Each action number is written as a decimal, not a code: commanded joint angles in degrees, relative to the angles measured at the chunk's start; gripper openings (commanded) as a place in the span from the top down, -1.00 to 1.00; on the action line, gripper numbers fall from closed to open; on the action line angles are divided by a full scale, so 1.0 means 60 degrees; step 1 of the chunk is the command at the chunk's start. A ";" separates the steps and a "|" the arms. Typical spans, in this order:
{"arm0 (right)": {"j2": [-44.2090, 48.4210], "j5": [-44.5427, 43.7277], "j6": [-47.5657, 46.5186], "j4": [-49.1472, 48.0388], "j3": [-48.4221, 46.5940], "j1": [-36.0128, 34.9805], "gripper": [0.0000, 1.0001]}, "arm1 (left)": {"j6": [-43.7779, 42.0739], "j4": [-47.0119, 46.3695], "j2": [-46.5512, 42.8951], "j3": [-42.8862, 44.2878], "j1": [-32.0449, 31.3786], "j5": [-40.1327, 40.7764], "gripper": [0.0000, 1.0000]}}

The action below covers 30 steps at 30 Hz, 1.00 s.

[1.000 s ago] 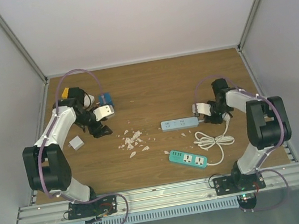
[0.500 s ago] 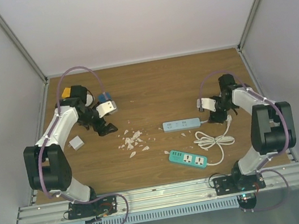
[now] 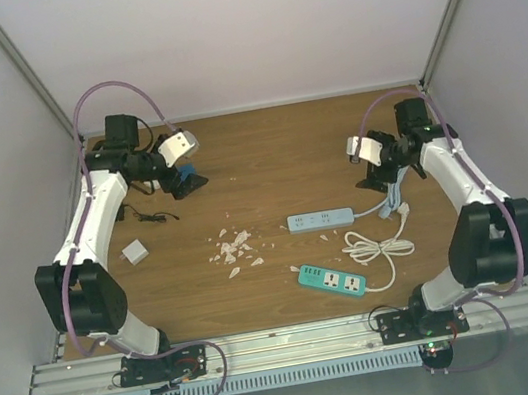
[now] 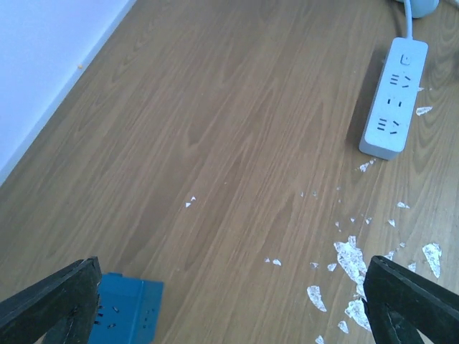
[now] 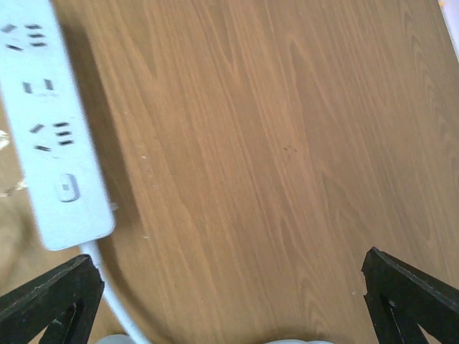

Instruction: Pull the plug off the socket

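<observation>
I count two power strips on the wooden tabletop (image 3: 269,166): one white plastic power strip (image 3: 319,219) at centre, one teal power strip (image 3: 333,279) nearer. One blue socket block (image 4: 129,309) lies far left, beside the left pincer (image 4: 229,301). It and the right pincer (image 5: 229,294) are both spread, holding nothing.

The overhead camera looks down on the whole table (image 3: 257,158); both closer wrist cameras share the white power strip (image 3: 319,219)

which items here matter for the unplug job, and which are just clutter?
Job:
white power strip
green power strip
blue socket block
coiled white cord

Lying about:
white scraps
small grey block
</observation>
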<state>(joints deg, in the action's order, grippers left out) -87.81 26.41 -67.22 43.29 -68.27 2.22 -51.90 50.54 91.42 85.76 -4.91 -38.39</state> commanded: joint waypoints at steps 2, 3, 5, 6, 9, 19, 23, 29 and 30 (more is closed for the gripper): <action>0.0902 0.1085 -0.1184 0.1887 0.0346 0.0049 -0.98 | 0.0022 -0.0219 0.0222 0.0047 -0.0163 -0.0285 -0.98; 0.1053 0.1114 -0.1458 0.2179 0.0577 -0.0008 -0.97 | -0.0070 -0.0232 0.0218 -0.0062 -0.0220 -0.0225 -0.98; 0.1363 0.1159 -0.1753 0.2625 0.1128 -0.0211 -0.94 | -0.0232 -0.0257 0.0204 -0.0279 -0.0379 -0.0104 -0.98; 0.1494 0.1163 -0.1818 0.2814 0.1409 -0.0335 -0.93 | -0.0283 -0.0271 0.0192 -0.0394 -0.0429 -0.0068 -0.98; 0.1875 0.1037 -0.1863 0.2934 0.2346 -0.1018 -0.90 | -0.0330 -0.0375 0.0140 -0.0689 -0.0580 0.0017 -0.98; 0.1594 -0.0444 -0.0170 0.0474 0.4186 -0.2044 -0.49 | -0.0199 -0.0647 0.0006 -0.1345 -0.0864 0.0114 -0.98; 0.1444 -0.1361 0.0042 -0.0245 0.4454 -0.1834 -0.20 | -0.0203 -0.0742 -0.0036 -0.1452 -0.0894 0.0287 -0.98; 0.1254 -0.2238 0.0056 -0.0625 0.4340 -0.0986 0.06 | -0.0219 -0.0836 -0.0075 -0.1515 -0.0893 0.0443 -0.98; 0.1235 -0.2253 0.0045 -0.0583 0.4282 -0.0815 0.08 | -0.0233 -0.0836 -0.0075 -0.1519 -0.0887 0.0461 -0.98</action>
<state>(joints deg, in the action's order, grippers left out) -79.55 17.58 -67.59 42.52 -41.39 -5.93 -53.10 47.77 91.90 77.43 -9.78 -36.18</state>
